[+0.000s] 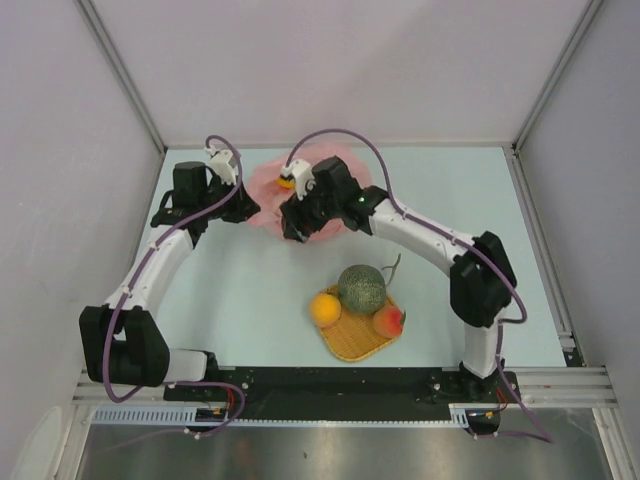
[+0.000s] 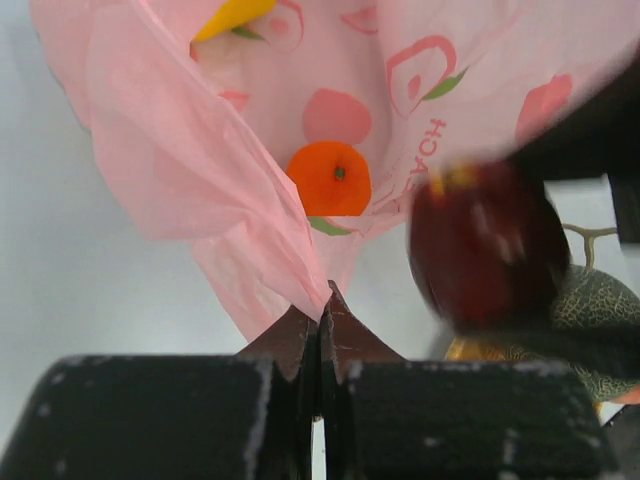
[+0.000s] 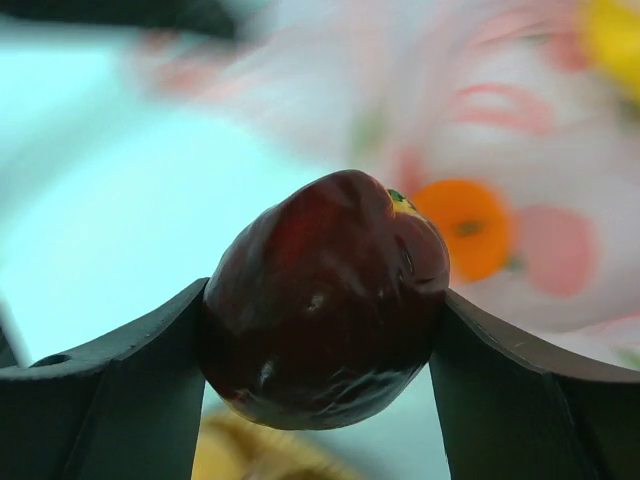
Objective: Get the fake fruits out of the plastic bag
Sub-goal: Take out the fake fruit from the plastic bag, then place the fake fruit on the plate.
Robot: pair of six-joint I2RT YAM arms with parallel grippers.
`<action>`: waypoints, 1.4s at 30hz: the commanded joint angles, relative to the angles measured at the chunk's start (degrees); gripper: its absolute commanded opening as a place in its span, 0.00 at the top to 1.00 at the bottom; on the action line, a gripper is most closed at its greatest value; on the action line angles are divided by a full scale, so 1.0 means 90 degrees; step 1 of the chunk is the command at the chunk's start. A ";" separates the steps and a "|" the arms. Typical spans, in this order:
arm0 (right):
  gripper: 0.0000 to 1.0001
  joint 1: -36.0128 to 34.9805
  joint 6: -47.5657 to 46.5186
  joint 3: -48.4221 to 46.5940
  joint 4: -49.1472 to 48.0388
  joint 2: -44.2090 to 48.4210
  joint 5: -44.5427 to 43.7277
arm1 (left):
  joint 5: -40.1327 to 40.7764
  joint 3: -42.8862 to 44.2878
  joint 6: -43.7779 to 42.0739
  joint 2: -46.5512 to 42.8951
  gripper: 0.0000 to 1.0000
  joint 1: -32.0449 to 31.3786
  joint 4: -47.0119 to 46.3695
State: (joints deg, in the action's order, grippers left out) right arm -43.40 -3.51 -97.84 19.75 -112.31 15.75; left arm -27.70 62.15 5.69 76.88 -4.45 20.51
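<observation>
The left gripper (image 2: pixel 322 300) is closed, its two tips pressed together on a gathered fold of the bag (image 2: pixel 190 160). The pink film rises out of the pinch and spreads up and to both sides ahead of the jaws. Just beyond the tips, on the film, lies a round orange fruit (image 2: pixel 330 178) with a green stem. Far ahead and a little left of the jaw line, a yellow fruit (image 2: pixel 232 14) shows inside the bag, mostly cut off by the frame edge.

The right gripper (image 3: pixel 322 335) is clamped on the apple (image 3: pixel 320 290). The dark red fruit fills the whole gap, is gripped on both flanks, and its top stands above the tips. The jaws stand wide only because the apple is wide. Beyond it the bag is a pink blur.

Seen from the left wrist, the apple hangs ahead and to the right of the left jaws, apart from the pinch and beside the lower edge of the film; whether it touches the film I cannot tell. Further right, behind the apple, is the melon (image 2: pixel 592 300).

From above, the melon, the orange (image 1: pixel 325 309) and the peach (image 1: pixel 389 320) sit close together on the mat (image 1: pixel 355 345), well apart from both pairs of jaws and outside the bag
</observation>
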 commanded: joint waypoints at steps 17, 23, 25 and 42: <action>0.70 -0.2238 -0.5478 0.3157 0.2512 0.3416 0.0536 | -0.0193 -0.0460 0.0090 -0.0739 1.00 0.0045 -0.0805; 0.70 -0.2619 -0.6523 0.3585 0.2796 0.3787 0.0195 | -0.0222 -0.0577 0.0100 -0.0915 1.00 0.0045 -0.0795; 0.71 -0.2891 -0.6563 0.3955 0.2485 0.4001 -0.0049 | -0.0319 -0.0568 0.0051 -0.0974 1.00 0.0045 -0.0756; 0.67 -0.4171 -0.6964 0.6183 -0.0016 0.4432 -0.2189 | -0.0535 -0.1085 0.0080 -0.1658 1.00 0.0035 -0.0736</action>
State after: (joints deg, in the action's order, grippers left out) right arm -78.98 -64.64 -44.27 27.07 -74.74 2.24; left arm -30.46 53.21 6.94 64.16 -4.43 15.49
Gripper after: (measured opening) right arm 0.778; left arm 0.008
